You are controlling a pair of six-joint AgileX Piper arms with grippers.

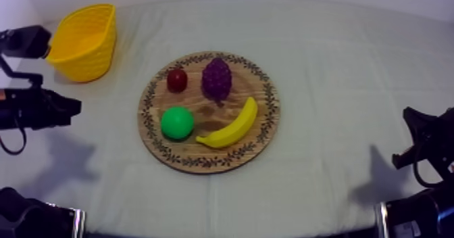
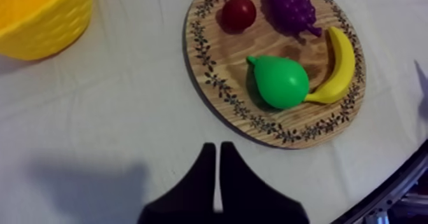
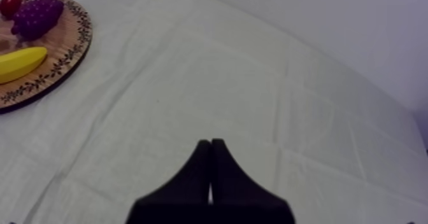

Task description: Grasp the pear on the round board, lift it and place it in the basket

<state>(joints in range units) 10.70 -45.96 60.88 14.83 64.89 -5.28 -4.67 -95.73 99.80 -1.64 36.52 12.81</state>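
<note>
End effectors both sit closed on nothing: the left end effector (image 2: pixel 216 147) over bare cloth near the wooden board (image 2: pixel 213 55), the right end effector (image 3: pixel 211 142) over the bench (image 3: pixel 267 80), well apart from the board. The pear (image 2: pixel 280 81) lies on the board, just beside the banana (image 2: pixel 341 61). The yellow basket (image 2: pixel 38 16) stands apart.

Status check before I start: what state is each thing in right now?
Pear: lying on the board, untouched.
Basket: upright, nothing seen inside.
Banana: on the board.
Grapes: on the board.
Small red fruit: on the board.
Left tool: shut, empty.
Right tool: shut, empty.
</note>
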